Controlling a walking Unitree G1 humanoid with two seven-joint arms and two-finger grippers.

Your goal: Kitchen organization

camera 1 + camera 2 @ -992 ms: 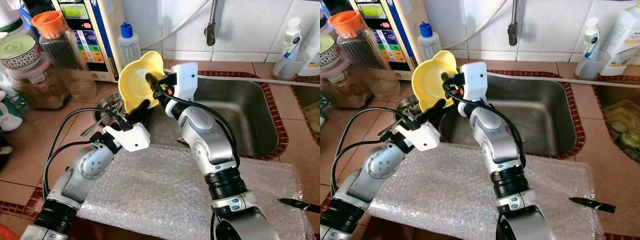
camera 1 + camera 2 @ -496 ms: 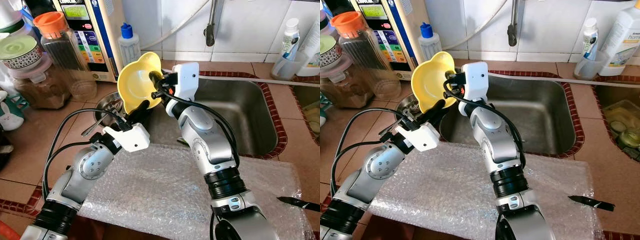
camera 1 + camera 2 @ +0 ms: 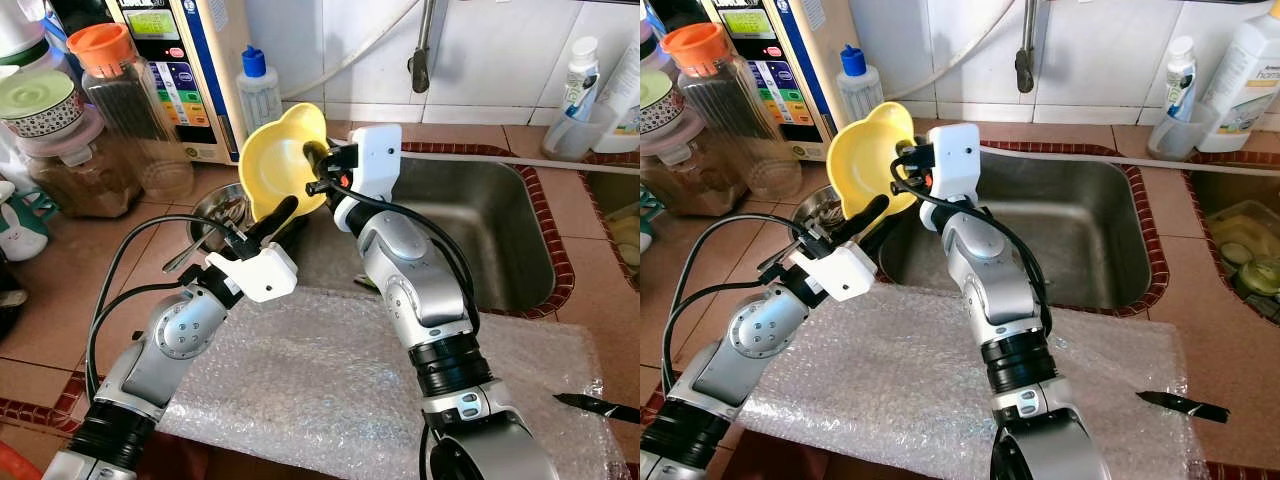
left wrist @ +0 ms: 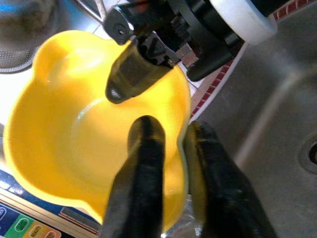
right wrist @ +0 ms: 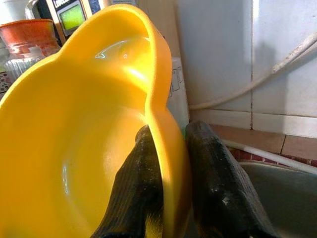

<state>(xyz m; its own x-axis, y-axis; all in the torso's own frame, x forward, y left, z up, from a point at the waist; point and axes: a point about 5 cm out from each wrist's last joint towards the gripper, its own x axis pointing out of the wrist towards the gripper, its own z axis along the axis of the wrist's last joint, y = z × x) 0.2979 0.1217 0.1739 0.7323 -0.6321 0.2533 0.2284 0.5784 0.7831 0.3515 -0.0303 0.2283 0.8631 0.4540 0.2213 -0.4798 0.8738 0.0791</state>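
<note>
I am holding the yellow bowl (image 3: 278,160) tilted above the sink's (image 3: 500,240) left edge; the right tool (image 5: 171,183) is pinching its rim, the left tool (image 4: 171,163) open around the rim; it looks like light, stiff, glossy plastic with a wavy lip, so slippery; rim grips suit it.

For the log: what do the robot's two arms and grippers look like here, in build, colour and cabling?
Both arms are silver metal segments joined by black ribbed collars. Each wrist carries a white plastic housing. The left gripper and right gripper each have two long black fingers. Loose black cables loop along the left arm and from the right wrist housing, where a small orange-red detail shows.
</note>
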